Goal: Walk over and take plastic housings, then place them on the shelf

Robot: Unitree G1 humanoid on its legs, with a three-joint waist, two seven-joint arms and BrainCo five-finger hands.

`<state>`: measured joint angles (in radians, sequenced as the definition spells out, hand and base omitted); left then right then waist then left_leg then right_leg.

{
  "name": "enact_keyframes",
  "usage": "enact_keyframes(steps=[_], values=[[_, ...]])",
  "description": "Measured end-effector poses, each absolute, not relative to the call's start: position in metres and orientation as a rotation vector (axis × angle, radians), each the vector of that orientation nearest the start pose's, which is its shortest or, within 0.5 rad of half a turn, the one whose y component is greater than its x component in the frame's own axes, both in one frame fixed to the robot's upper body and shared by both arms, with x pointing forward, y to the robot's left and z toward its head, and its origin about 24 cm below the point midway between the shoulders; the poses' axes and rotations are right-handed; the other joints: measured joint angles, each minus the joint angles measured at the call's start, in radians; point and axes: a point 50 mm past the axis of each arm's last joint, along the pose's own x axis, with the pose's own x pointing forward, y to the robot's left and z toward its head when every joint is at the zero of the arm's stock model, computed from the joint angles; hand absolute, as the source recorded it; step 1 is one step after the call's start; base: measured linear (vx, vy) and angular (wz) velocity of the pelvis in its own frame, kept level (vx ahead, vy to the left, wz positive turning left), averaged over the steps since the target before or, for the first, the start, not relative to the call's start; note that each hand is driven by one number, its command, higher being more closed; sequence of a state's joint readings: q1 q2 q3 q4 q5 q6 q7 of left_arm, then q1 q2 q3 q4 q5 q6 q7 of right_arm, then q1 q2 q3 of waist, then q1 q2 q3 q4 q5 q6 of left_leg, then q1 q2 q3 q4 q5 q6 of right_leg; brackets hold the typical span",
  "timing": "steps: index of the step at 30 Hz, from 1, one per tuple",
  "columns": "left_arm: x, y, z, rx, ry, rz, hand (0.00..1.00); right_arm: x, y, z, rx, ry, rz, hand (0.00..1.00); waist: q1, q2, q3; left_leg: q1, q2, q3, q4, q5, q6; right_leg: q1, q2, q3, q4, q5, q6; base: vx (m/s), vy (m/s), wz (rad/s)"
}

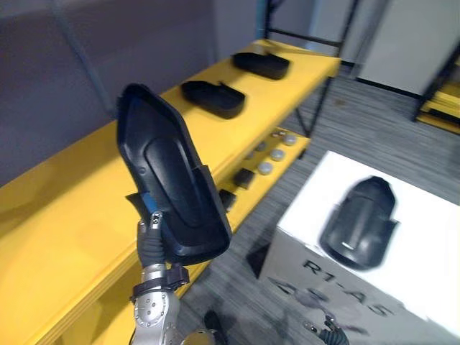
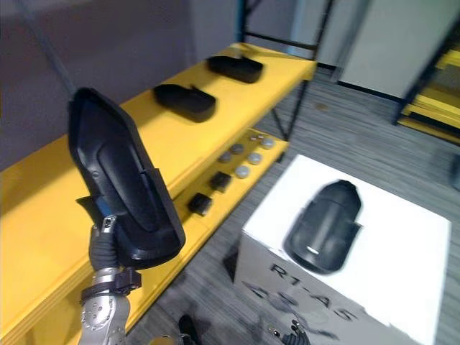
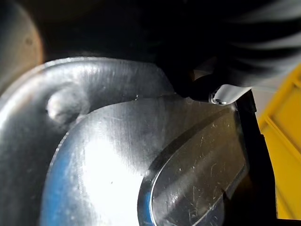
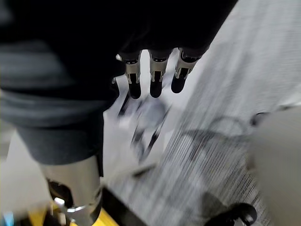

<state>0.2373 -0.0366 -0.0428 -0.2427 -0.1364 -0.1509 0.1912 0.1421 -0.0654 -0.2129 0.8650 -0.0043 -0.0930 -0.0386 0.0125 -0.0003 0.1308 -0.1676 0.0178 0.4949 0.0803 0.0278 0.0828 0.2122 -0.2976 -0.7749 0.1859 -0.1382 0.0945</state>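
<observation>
My left hand [image 1: 151,241] is shut on a long black plastic housing [image 1: 172,187], holding it upright above the near part of the yellow shelf [image 1: 65,215]. Up close, the housing's glossy inner face [image 3: 141,155] shows past one fingertip [image 3: 218,96]. Two more black housings lie on the shelf top farther along, one in the middle [image 1: 212,97] and one near the far end [image 1: 261,65]. Another housing [image 1: 359,223] rests on a white box [image 1: 431,251] to the right. My right hand [image 4: 155,77] hangs low beside the box, its fingers straight and holding nothing.
The shelf's lower yellow board carries several small grey round parts [image 1: 266,167] and black blocks [image 1: 244,177]. A black frame leg [image 1: 320,108] stands at the shelf's far end. Grey carpet lies between shelf and box. Another yellow rack [image 1: 442,104] stands at the far right.
</observation>
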Motion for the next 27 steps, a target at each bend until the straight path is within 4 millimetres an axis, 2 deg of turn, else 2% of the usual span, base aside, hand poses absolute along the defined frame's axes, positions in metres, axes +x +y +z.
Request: enact_keyframes(steps=[1, 2, 3, 4, 5, 6, 7, 9, 10, 12, 13, 14, 15, 16, 17, 18, 19, 20, 24, 27], values=[[0.207, 0.158, 0.058, -0.185, -0.148, 0.224, 1.00, 0.112, -0.214, -0.142, -0.003, 0.900, -0.297, 0.00, 0.001, -0.001, 0.001, 0.002, -0.016, -0.003, -0.004, -0.006, 0.008, 0.004, -0.015, 0.000, 0.010, 0.001, 0.001, 0.21, 0.242, 0.42], [0.208, 0.155, 0.056, -0.183, -0.135, 0.208, 1.00, 0.114, -0.211, -0.143, -0.012, 0.914, -0.281, 0.00, 0.001, -0.005, 0.003, 0.014, -0.045, -0.009, -0.002, -0.019, 0.025, 0.005, -0.060, 0.000, 0.069, 0.002, 0.000, 0.19, 0.228, 0.43], [0.210, 0.150, 0.055, -0.181, -0.127, 0.183, 1.00, 0.113, -0.209, -0.144, -0.024, 0.921, -0.264, 0.00, -0.004, -0.006, 0.003, 0.032, -0.067, -0.034, 0.013, -0.038, 0.030, -0.006, -0.108, 0.009, 0.164, 0.011, -0.014, 0.18, 0.214, 0.47], [0.211, 0.146, 0.055, -0.183, -0.126, 0.167, 1.00, 0.112, -0.209, -0.144, -0.029, 0.927, -0.260, 0.00, -0.009, -0.004, 0.003, 0.038, -0.072, -0.052, 0.022, -0.051, 0.035, -0.020, -0.127, 0.037, 0.224, 0.022, -0.032, 0.17, 0.174, 0.62], [0.215, 0.140, 0.056, -0.185, -0.129, 0.142, 1.00, 0.111, -0.208, -0.145, -0.035, 0.936, -0.253, 0.00, -0.022, -0.001, 0.006, 0.046, -0.074, -0.082, 0.033, -0.068, 0.039, -0.052, -0.131, 0.129, 0.316, 0.008, -0.067, 0.17, 0.111, 0.87], [0.220, 0.135, 0.058, -0.175, -0.141, 0.114, 1.00, 0.111, -0.206, -0.145, -0.030, 0.938, -0.249, 0.00, -0.042, 0.001, 0.012, 0.063, -0.074, -0.134, 0.032, -0.074, 0.038, -0.113, -0.069, 0.305, 0.396, -0.057, -0.070, 0.22, 0.088, 1.12], [0.225, 0.132, 0.060, -0.164, -0.148, 0.101, 1.00, 0.114, -0.207, -0.143, -0.041, 0.926, -0.247, 0.00, -0.057, 0.002, 0.018, 0.090, -0.074, -0.178, 0.014, -0.073, 0.037, -0.178, 0.026, 0.490, 0.438, -0.120, -0.058, 0.18, 0.036, 1.05], [0.230, 0.129, 0.059, -0.145, -0.147, 0.088, 1.00, 0.112, -0.210, -0.143, -0.055, 0.929, -0.246, 0.00, -0.071, 0.004, 0.019, 0.130, -0.085, -0.242, -0.007, -0.073, 0.035, -0.254, 0.131, 0.658, 0.432, -0.164, -0.056, 0.19, -0.002, 1.07], [0.232, 0.126, 0.060, -0.145, -0.151, 0.076, 1.00, 0.109, -0.212, -0.144, -0.059, 0.935, -0.253, 0.00, -0.081, -0.004, 0.018, 0.148, -0.099, -0.286, -0.010, -0.075, 0.032, -0.306, 0.175, 0.745, 0.422, -0.176, -0.050, 0.17, -0.043, 1.18], [0.235, 0.122, 0.061, -0.140, -0.155, 0.073, 1.00, 0.099, -0.213, -0.144, -0.062, 0.945, -0.267, 0.00, -0.085, -0.005, 0.018, 0.165, -0.120, -0.360, 0.000, -0.081, 0.022, -0.367, 0.225, 0.874, 0.394, -0.177, -0.051, 0.17, -0.116, 1.29], [0.234, 0.120, 0.061, -0.135, -0.156, 0.071, 1.00, 0.091, -0.213, -0.145, -0.062, 0.962, -0.274, 0.00, -0.082, -0.011, 0.016, 0.169, -0.125, -0.389, 0.012, -0.089, 0.009, -0.382, 0.235, 0.918, 0.348, -0.172, -0.046, 0.16, -0.150, 1.27], [0.234, 0.119, 0.061, -0.133, -0.157, 0.067, 1.00, 0.085, -0.211, -0.146, -0.057, 0.973, -0.278, 0.00, -0.075, -0.021, 0.010, 0.171, -0.130, -0.394, 0.024, -0.103, -0.006, -0.382, 0.225, 0.926, 0.290, -0.145, -0.041, 0.17, -0.176, 0.95], [0.234, 0.118, 0.063, -0.127, -0.164, 0.066, 1.00, 0.078, -0.206, -0.147, -0.042, 0.977, -0.282, 0.00, -0.047, -0.047, 0.002, 0.172, -0.140, -0.395, 0.048, -0.133, -0.010, -0.377, 0.190, 0.901, 0.212, -0.047, -0.047, 0.25, -0.276, 0.68], [0.234, 0.116, 0.060, -0.127, -0.152, 0.075, 1.00, 0.075, -0.206, -0.147, -0.040, 0.981, -0.287, 0.00, -0.033, -0.045, -0.003, 0.168, -0.110, -0.385, 0.100, -0.184, -0.028, -0.343, 0.191, 0.867, 0.192, -0.033, -0.013, 0.27, -0.297, 0.72], [0.234, 0.113, 0.061, -0.127, -0.151, 0.072, 1.00, 0.076, -0.206, -0.145, -0.041, 0.971, -0.288, 0.00, -0.038, -0.043, -0.009, 0.158, -0.054, -0.319, 0.137, -0.213, -0.048, -0.310, 0.200, 0.830, 0.151, -0.027, -0.022, 0.23, -0.274, 0.65], [0.234, 0.111, 0.062, -0.126, -0.157, 0.071, 1.00, 0.076, -0.205, -0.144, -0.042, 0.965, -0.285, 0.00, -0.042, -0.041, -0.014, 0.157, -0.029, -0.290, 0.150, -0.213, -0.062, -0.295, 0.205, 0.809, 0.134, -0.025, -0.026, 0.15, -0.186, 0.67], [0.234, 0.107, 0.065, -0.118, -0.169, 0.056, 1.00, 0.078, -0.204, -0.144, -0.053, 0.961, -0.269, 0.00, -0.038, -0.036, -0.025, 0.159, -0.009, -0.281, 0.151, -0.205, -0.059, -0.276, 0.215, 0.789, 0.107, -0.021, -0.032, 0.21, -0.186, 0.40], [0.234, 0.105, 0.065, -0.103, -0.170, 0.046, 1.00, 0.084, -0.202, -0.141, -0.054, 0.934, -0.257, 0.00, -0.025, -0.037, -0.032, 0.180, -0.003, -0.280, 0.135, -0.197, -0.069, -0.241, 0.223, 0.781, 0.069, -0.016, -0.040, 0.21, -0.141, 0.24], [0.234, 0.103, 0.065, -0.069, -0.175, 0.044, 1.00, 0.086, -0.199, -0.140, -0.050, 0.923, -0.249, 0.00, -0.019, -0.040, -0.056, 0.223, -0.003, -0.282, 0.111, -0.193, -0.076, -0.171, 0.224, 0.759, 0.007, -0.011, -0.044, 0.15, -0.030, 0.13], [0.236, 0.103, 0.067, -0.026, -0.183, 0.057, 1.00, 0.088, -0.193, -0.140, -0.052, 0.921, -0.220, 0.00, -0.003, -0.043, -0.073, 0.228, -0.005, -0.285, 0.096, -0.184, -0.090, -0.150, 0.223, 0.755, -0.037, 0.008, -0.046, 0.08, 0.020, 0.06]])
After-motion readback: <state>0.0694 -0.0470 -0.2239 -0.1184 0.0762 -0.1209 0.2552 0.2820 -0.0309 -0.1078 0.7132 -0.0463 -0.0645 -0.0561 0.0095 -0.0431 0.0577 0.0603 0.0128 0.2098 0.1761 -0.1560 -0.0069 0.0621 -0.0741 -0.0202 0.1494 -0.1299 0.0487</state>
